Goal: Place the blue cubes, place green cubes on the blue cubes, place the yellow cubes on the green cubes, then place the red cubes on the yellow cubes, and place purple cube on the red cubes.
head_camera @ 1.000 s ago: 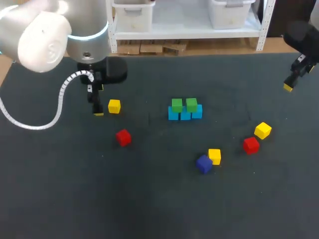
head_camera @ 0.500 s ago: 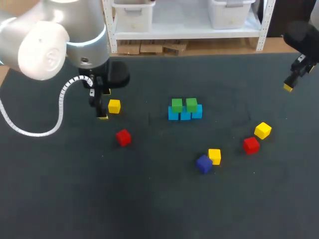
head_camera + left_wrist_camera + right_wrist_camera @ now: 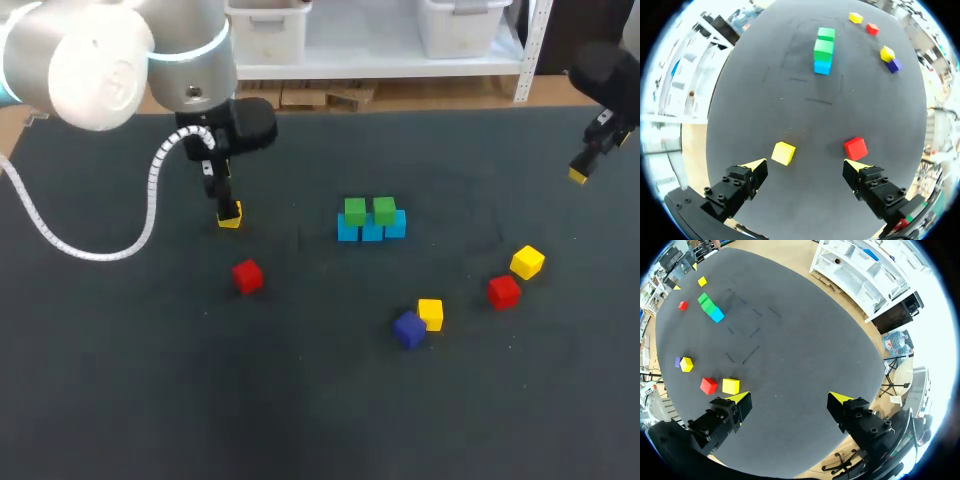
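Just ahead of left tool (image 3: 804, 166) — yellow cube (image 3: 783, 153), off-centre.

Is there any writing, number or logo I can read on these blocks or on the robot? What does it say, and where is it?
None can be read.
Blocks: the red cube nearest the left arm, the purple cube and the others show plain faces, no print.
The left arm's round cap: a faint raised mark, too blurred to read.
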Action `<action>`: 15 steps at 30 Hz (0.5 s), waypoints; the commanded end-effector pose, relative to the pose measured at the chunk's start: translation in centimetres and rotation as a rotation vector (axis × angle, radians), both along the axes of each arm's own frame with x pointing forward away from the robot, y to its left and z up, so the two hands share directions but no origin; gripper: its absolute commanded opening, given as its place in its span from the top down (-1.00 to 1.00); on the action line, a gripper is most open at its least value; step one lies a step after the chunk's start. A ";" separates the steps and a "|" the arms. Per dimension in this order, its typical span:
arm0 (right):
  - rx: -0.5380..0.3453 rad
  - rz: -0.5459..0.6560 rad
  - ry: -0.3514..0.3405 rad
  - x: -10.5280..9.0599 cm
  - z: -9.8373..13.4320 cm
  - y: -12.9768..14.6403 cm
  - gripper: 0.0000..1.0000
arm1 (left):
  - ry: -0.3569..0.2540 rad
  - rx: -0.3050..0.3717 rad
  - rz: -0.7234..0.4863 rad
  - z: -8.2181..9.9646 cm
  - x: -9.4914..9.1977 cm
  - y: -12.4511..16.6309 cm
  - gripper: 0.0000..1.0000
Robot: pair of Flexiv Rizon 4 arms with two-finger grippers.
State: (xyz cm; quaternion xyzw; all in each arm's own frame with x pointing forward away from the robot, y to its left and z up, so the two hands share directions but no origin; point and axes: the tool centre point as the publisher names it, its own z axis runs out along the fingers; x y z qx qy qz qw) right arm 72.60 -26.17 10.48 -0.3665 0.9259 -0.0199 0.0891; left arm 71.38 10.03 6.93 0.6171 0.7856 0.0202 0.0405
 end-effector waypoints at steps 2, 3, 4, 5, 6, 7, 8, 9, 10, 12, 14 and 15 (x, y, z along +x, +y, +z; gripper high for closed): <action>0.002 0.001 0.000 0.0 0.0 -0.1 -1.00 | -0.042 -0.011 0.060 0.3 -0.6 1.4 -1.00; 0.002 0.001 0.000 0.0 0.0 -0.1 -1.00 | -0.045 -0.011 0.084 0.4 -0.3 1.8 -1.00; 0.002 0.001 0.000 0.0 0.0 -0.1 -1.00 | -0.049 -0.012 0.105 0.5 0.0 2.3 -1.00; 0.002 0.001 0.000 0.0 0.0 -0.1 -1.00 | -0.053 -0.015 0.115 0.7 0.2 2.6 -1.00; 0.002 0.001 0.000 0.0 0.0 -0.1 -1.00 | -0.057 -0.024 0.145 1.0 0.5 3.3 -1.00; 0.002 0.001 0.000 0.0 0.0 -0.1 -1.00 | -0.060 -0.027 0.173 1.2 0.8 3.8 -1.00; 0.002 0.001 0.000 0.0 0.0 -0.1 -1.00 | -0.065 -0.031 0.192 1.4 1.1 4.3 -1.00; 0.002 0.001 0.000 0.0 0.0 -0.1 -1.00 | -0.069 -0.038 0.208 1.6 1.3 4.8 -1.00; 0.002 0.001 0.000 0.0 0.0 -0.1 -1.00 | -0.076 -0.046 0.231 1.9 1.5 5.3 -1.00; 0.002 0.001 0.000 0.0 0.0 -0.1 -1.00 | -0.089 -0.064 0.264 2.3 1.8 6.3 -1.00; 0.002 0.001 0.000 0.0 0.0 -0.1 -1.00 | -0.104 -0.080 0.295 2.9 2.0 7.1 -1.00; 0.002 0.001 0.000 0.0 0.0 -0.1 -1.00 | -0.114 -0.090 0.306 3.2 2.2 7.5 -1.00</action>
